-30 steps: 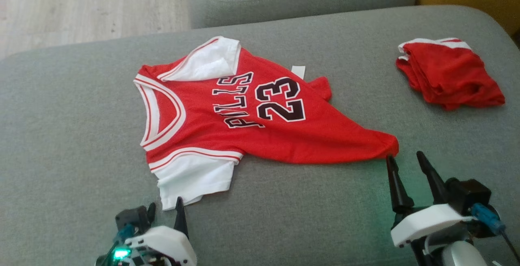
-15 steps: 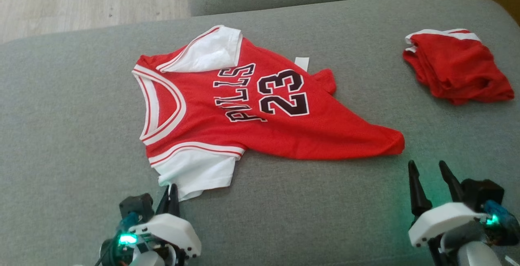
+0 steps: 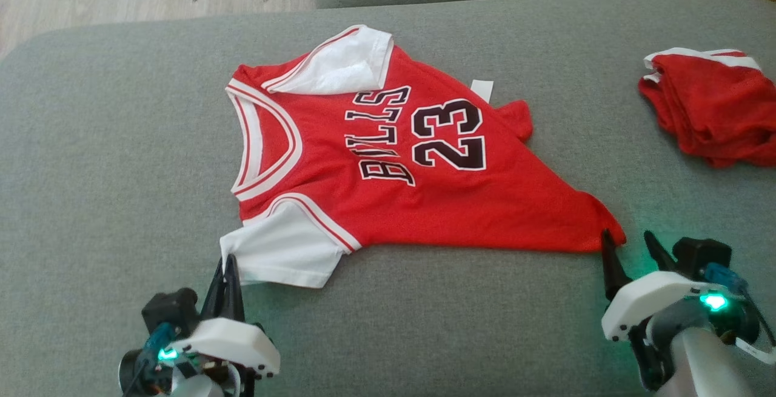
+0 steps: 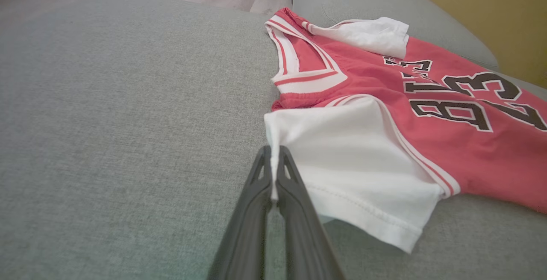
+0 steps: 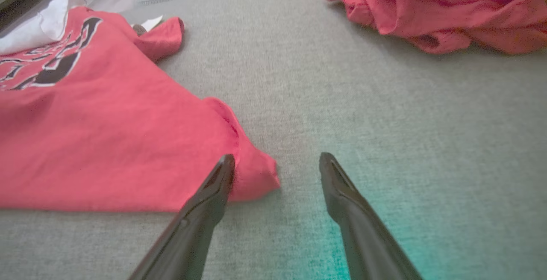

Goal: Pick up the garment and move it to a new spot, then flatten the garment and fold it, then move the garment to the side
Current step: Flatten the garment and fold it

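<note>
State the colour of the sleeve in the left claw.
White. The sleeve shows best in the left wrist view.

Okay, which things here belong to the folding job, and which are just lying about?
Job: red basketball jersey with white sleeves and number 23; left claw, shut on its white sleeve edge; right claw, open by its red hem corner.
Lying about: crumpled red and white garment, far right on the grey fabric cushion.

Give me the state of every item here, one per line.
Red 23 jersey: laid out face up, creased, not folded.
Left gripper: shut on the jersey's white sleeve edge.
Right gripper: open, at the jersey's hem corner.
Red garment pile: bunched, lying apart from the jersey.
</note>
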`<state>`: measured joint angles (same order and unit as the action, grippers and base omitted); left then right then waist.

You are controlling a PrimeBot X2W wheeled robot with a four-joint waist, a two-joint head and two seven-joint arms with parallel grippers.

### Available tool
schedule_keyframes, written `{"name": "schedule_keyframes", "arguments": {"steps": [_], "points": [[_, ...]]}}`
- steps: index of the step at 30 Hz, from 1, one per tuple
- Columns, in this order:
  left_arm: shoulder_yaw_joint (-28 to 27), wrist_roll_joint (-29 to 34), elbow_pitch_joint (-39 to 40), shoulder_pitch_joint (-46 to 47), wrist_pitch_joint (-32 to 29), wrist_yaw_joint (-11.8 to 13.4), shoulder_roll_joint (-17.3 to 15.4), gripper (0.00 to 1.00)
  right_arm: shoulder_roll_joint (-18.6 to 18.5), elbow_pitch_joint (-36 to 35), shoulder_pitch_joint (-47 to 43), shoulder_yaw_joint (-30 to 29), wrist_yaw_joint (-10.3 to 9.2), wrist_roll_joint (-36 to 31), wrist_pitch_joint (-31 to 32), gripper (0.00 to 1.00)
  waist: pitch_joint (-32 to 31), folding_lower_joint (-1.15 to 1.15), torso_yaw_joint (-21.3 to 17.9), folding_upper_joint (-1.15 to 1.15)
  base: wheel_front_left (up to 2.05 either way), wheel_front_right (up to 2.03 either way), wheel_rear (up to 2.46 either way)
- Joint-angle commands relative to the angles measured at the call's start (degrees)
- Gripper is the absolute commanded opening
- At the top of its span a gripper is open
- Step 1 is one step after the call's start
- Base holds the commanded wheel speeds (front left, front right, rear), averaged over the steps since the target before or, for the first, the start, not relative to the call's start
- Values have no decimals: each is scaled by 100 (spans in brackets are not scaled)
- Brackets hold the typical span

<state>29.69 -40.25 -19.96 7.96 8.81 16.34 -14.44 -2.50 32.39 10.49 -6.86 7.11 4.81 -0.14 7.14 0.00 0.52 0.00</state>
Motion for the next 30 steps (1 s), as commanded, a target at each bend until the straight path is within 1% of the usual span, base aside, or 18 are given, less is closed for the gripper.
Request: {"name": "schedule_keyframes", "arguments": {"steps": [1, 5, 6, 8, 10, 11, 12, 17, 21, 23, 26, 30], "points": [[-224, 76, 193, 99, 11, 43, -142, 0, -38, -101, 259, 137, 37, -6, -14, 100, 8, 0, 14, 0, 0, 0, 0], [-223, 79, 451, -5, -62, 132, -217, 0, -38, 372, 395, 223, 37, -54, 145, 100, 12, 0, 51, 0, 0, 0, 0], [-221, 78, 502, -29, -81, 151, -232, 0, -38, 457, 412, 269, 37, -11, 200, 96, 8, 0, 56, 0, 0, 0, 0], [-229, 76, 603, -69, -102, 188, -264, 0, -38, 604, 421, 410, 37, 152, 339, 55, -3, 0, 54, 0, 0, 0, 0], [-231, 85, 711, -95, -116, 217, -300, 0, -38, 677, 418, 559, 37, 305, 443, 30, -18, 0, 41, 0, 0, 0, 0], [-231, 91, 766, -101, -124, 229, -318, 0, -38, 683, 417, 628, 37, 403, 474, 13, -26, 0, 31, 0, 0, 0, 0], [-228, 103, 822, -103, -129, 238, -339, 0, -38, 672, 419, 682, 37, 498, 489, 0, -37, 0, 21, 0, 0, 0, 0], [-210, 153, 1201, -27, -179, 231, -442, 0, -38, 390, 485, 875, 37, 859, 404, 0, -163, 0, -19, 0, 0, 0, 0], [-297, 105, 1772, 183, -267, 147, -565, 0, -38, -119, 515, 987, 37, 1249, 416, 0, -365, 0, -13, 0, 0, 0, 0], [-377, 81, 2145, 349, -347, 113, -662, 0, -38, -486, 491, 1038, 37, 1559, 495, 0, -494, 0, 1, 0, 0, 0, 0], [-511, 100, 2727, 699, -515, 69, -871, 0, -83, -1134, 415, 1060, 37, 1838, 654, 0, -703, 0, 22, 0, 0, 0, 0], [-700, 217, 3472, 1363, -848, 42, -1204, 0, -191, -2162, 318, 1000, 37, 2213, 951, 0, -897, 0, 30, 0, 0, 0, 0]]}}
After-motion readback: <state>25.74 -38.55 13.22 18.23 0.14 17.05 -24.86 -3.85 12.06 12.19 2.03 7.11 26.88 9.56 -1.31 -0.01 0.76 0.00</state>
